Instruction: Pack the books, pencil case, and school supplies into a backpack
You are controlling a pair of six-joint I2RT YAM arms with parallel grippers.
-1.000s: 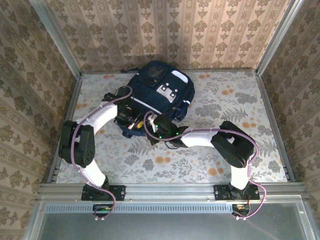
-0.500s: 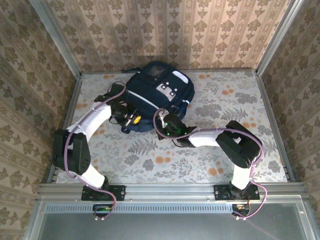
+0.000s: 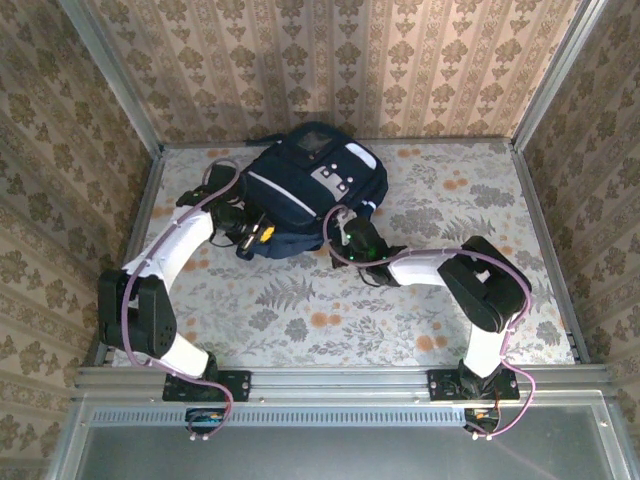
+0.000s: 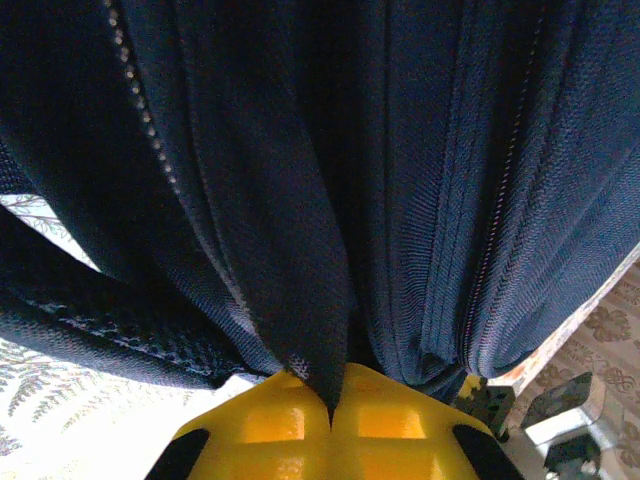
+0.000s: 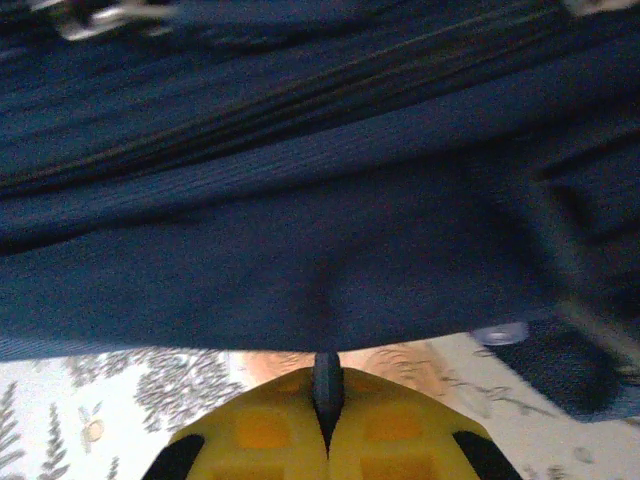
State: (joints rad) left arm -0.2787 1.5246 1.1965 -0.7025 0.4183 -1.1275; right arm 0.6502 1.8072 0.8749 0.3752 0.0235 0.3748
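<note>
Currently the backpack (image 3: 315, 180) lies toward the far side of the table (image 3: 450, 300) — the left gripper (image 4: 332, 400) is clamped tight on a fold of its navy fabric, the right gripper (image 5: 325, 385) pinching the zipper pull at its near right edge.

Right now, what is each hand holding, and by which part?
Both hold the backpack: the left hand pinches a fold of its fabric, the right hand the zipper pull at its near edge.

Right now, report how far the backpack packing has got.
Done: the inside of the large navy fabric backpack is hidden, so packing cannot be confirmed. In hand: the left gripper pinches a fold of its fabric, the right gripper its zipper pull. Left: releasing it; zip state unclear.
</note>
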